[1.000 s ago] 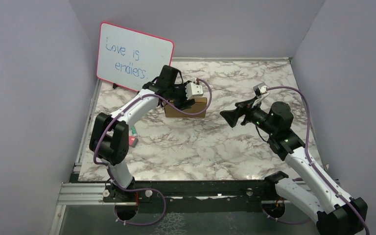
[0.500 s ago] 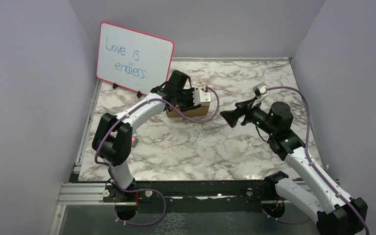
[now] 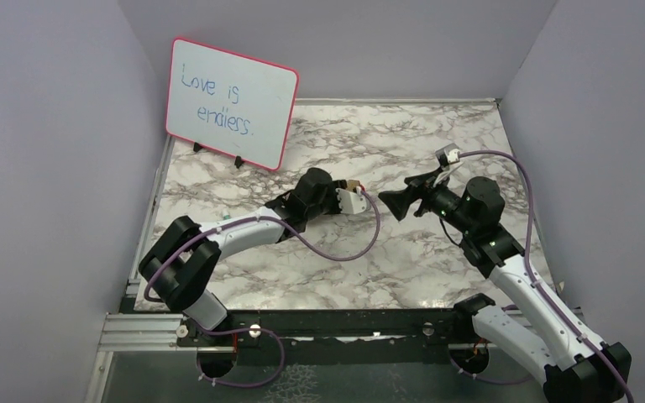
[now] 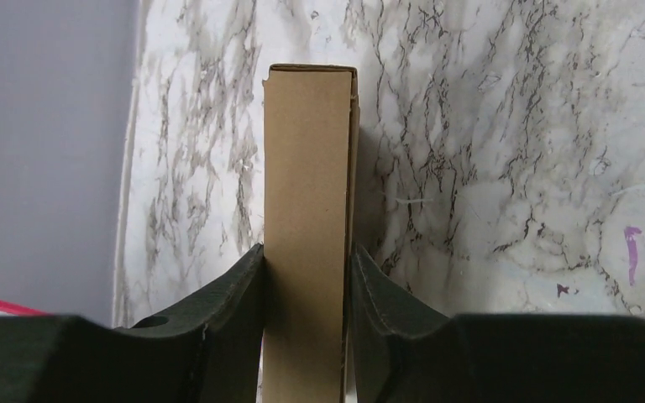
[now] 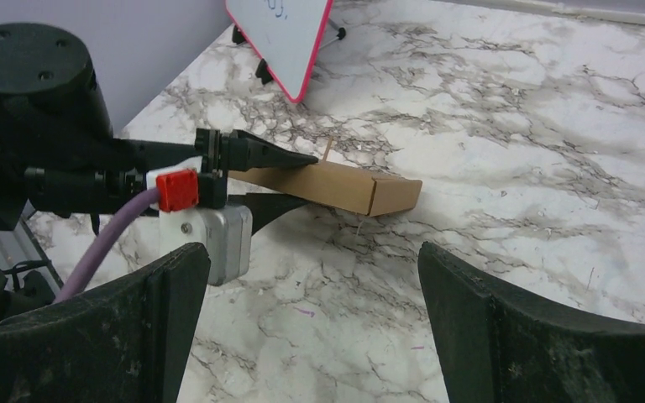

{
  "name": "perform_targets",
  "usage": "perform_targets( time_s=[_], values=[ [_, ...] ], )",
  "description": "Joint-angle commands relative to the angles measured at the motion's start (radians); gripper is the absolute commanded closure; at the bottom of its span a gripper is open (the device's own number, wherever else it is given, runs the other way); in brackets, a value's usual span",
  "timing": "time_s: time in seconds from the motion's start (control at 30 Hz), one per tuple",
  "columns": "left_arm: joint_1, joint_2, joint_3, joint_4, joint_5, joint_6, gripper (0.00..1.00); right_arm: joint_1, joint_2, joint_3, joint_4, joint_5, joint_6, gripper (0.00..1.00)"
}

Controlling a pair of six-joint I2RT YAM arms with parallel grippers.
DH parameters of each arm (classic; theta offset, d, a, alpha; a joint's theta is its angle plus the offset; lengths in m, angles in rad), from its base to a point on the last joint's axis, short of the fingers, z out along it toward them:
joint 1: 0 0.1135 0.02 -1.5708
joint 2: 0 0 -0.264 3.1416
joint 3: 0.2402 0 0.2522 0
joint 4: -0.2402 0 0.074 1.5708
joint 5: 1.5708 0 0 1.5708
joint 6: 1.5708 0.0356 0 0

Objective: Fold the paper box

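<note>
Left gripper (image 4: 306,256) has swung rightward, low, clamped on paper box (image 4: 306,151); right gripper (image 5: 311,260) spread apart.

Brown paper box (image 5: 361,190) in left end effector (image 5: 307,180)

Pale lilac walls (image 3: 50,168) enclose a marble-patterned table (image 3: 437,143).

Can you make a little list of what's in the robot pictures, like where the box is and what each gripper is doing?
paper box: brown, folded into a slim box shape
left gripper: shut on the paper box, one finger on each side
right gripper: wide open, holding nothing, facing the box
whiteboard: pink frame, standing at the far left
table: marble pattern
</note>
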Motion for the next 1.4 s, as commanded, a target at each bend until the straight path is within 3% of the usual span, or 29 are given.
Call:
perform_targets(
  time_s=[0.0, 0.27, 0.4, 0.53, 0.7, 1.1, 1.2, 1.37],
  values=[
    [-0.051, -0.011, -0.096, 0.209, -0.171, -0.031, 0.66, 0.005, -0.029, -0.015, 0.01, 0.033, 0.008, 0.0],
    [-0.169, 0.017, -0.159, 0.235, -0.21, -0.085, 0.4, 0.005, -0.046, -0.028, 0.02, 0.068, 0.018, 0.0],
    [-0.209, -0.021, -0.159, 0.173, -0.164, -0.151, 0.25, 0.006, -0.043, -0.026, 0.013, 0.076, 0.02, 0.0],
    [-0.224, -0.077, -0.143, 0.103, -0.124, -0.216, 0.17, 0.005, -0.022, -0.024, 0.004, 0.068, 0.023, 0.0],
    [-0.186, -0.147, -0.123, 0.074, -0.151, -0.31, 0.13, 0.005, 0.05, -0.023, 0.0, 0.012, 0.009, 0.0],
    [0.126, -0.055, 0.052, -0.059, -0.109, -0.722, 0.12, 0.035, 0.223, -0.09, 0.039, -0.038, 0.022, 0.03],
    [0.217, 0.01, 0.116, -0.072, -0.028, -0.834, 0.13, 0.108, 0.279, -0.116, 0.072, 0.019, 0.035, 0.04],
    [0.29, 0.138, 0.239, -0.129, 0.066, -0.916, 0.16, 0.319, 0.414, -0.109, 0.118, 0.251, 0.05, 0.09]
  ],
)
